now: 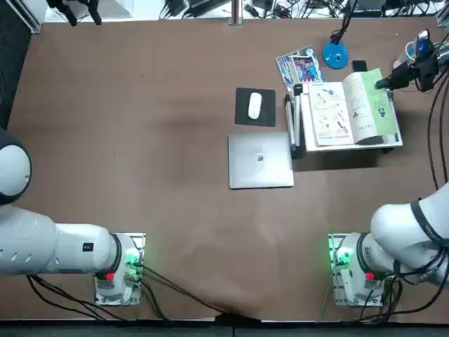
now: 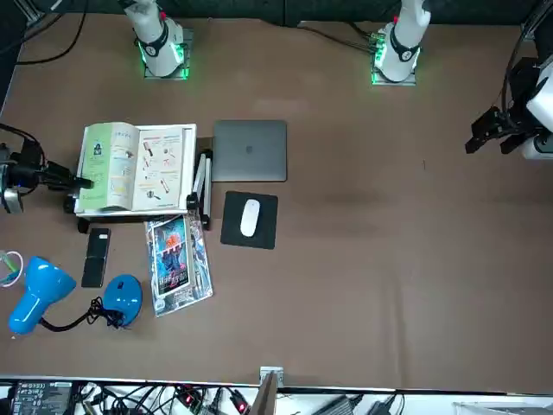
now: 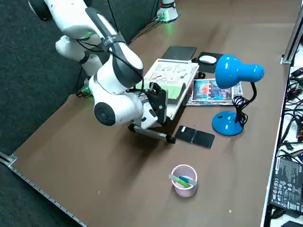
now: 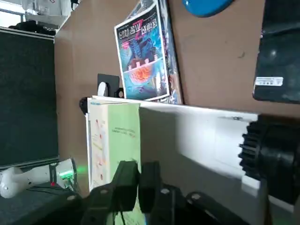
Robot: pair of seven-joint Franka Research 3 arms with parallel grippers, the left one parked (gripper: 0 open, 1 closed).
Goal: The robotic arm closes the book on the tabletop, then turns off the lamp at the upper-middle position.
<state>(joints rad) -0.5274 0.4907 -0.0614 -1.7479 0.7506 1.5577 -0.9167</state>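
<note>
We have the right gripper point(image 4: 138, 180) closed on the green-covered book's point(image 1: 333, 116) right edge; spine lies left, running near-far, so fold leftward.

The open book point(image 2: 134, 169) was seen at the upper left of the frame, with the right gripper point(image 2: 83, 183) placed at its left edge. The blue lamp point(image 2: 45, 290) was laid out at the lower left, beside a black phone point(image 2: 96, 258). A white mouse point(image 2: 250, 218) was set on a dark pad point(image 2: 264, 237) near the centre.
</note>
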